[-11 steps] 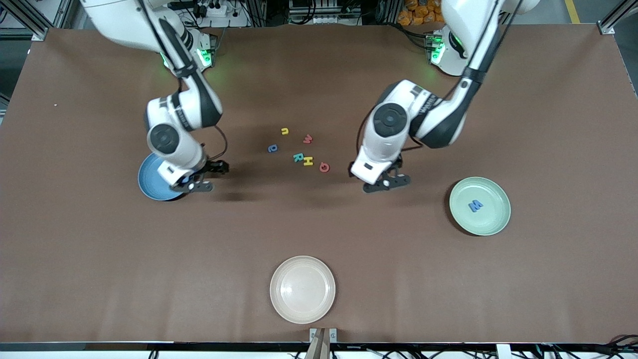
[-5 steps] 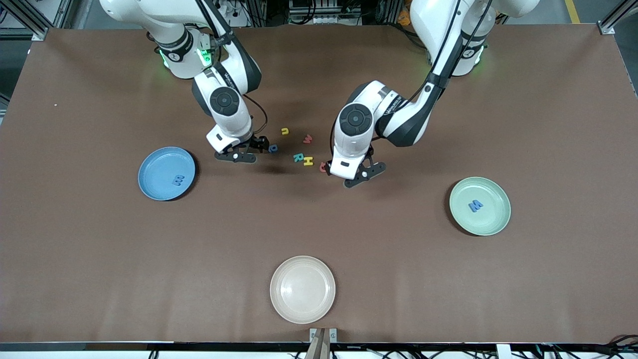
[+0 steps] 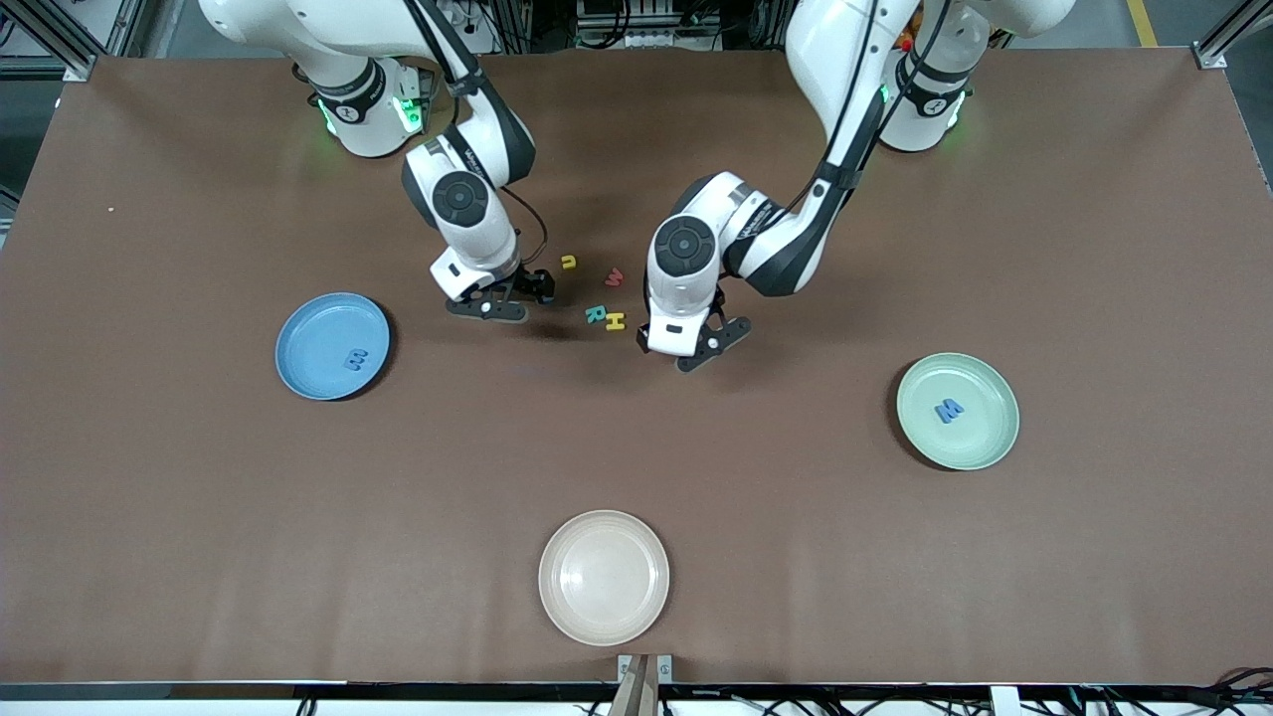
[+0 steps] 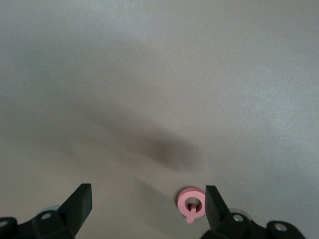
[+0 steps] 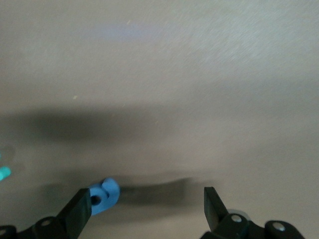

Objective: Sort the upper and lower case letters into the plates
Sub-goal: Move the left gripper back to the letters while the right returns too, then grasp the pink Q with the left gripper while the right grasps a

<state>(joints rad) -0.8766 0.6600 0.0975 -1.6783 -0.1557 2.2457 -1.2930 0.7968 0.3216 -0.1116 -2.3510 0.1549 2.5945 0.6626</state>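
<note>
Four loose letters show in the front view: yellow n [image 3: 568, 262], coral M [image 3: 615, 277], teal R [image 3: 594, 314] and yellow H [image 3: 617, 321]. My right gripper [image 3: 500, 301] is open just above the table beside them, with a small blue letter [image 5: 103, 195] next to one finger [image 5: 79, 213]. My left gripper [image 3: 696, 348] is open and low over a coral Q [image 4: 191, 205], which lies close to one finger [image 4: 215, 211]. The blue plate [image 3: 316, 333] holds a blue letter [image 3: 355, 358]. The mint green plate [image 3: 983, 430] holds a blue M [image 3: 950, 410].
A cream-beige plate [image 3: 604, 578] sits near the table's front edge, nearer the front camera than the letters. The blue plate lies toward the right arm's end, the mint plate toward the left arm's end. A teal letter's edge [image 5: 4, 173] shows in the right wrist view.
My right gripper left the blue plate, where a blue letter now lies, and moved to the letter cluster. My left gripper moved over the coral Q and lower.
</note>
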